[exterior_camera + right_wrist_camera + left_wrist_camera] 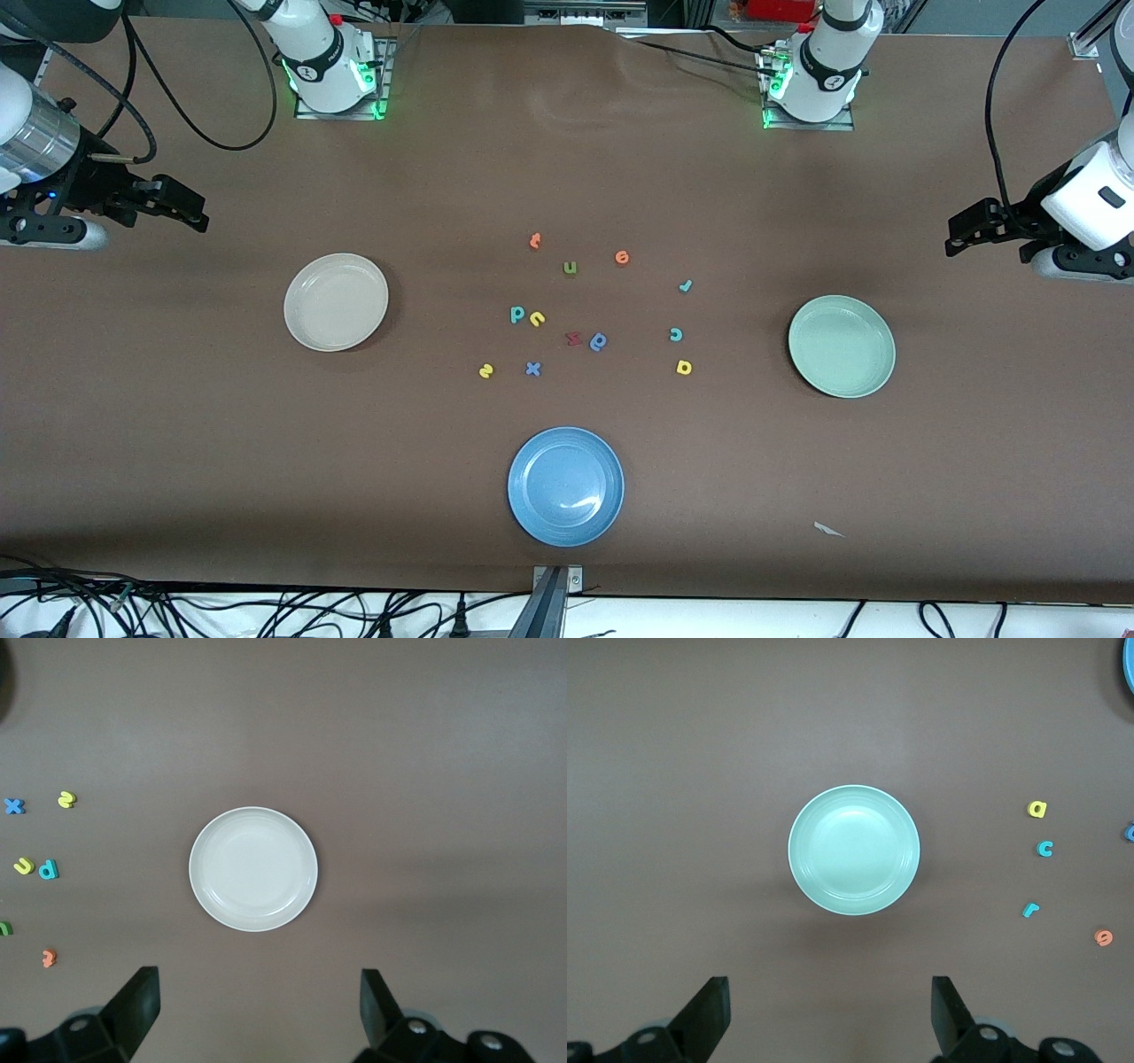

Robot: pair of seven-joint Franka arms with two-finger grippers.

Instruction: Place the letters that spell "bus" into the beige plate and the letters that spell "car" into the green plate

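Nothing of the task is done yet: the beige plate point(336, 302) toward the right arm's end of the table and the green plate point(842, 346) toward the left arm's end hold no letters, and the blue plate point(565, 486), nearest the front camera, holds none either. That makes three plates.

Between the plates lie twelve foam letters, all on the bare table. All six task letters are left to move: the teal "b" point(517, 314) beside the yellow "u" point(537, 319), the yellow "s" point(485, 371), the teal "c" point(676, 334), the yellow "a" point(684, 367) and the teal "r" point(685, 285).

The left gripper point(828, 1014) hangs over its end of the table, wide and holding nothing; the right gripper point(260, 1010) does likewise at its own end.
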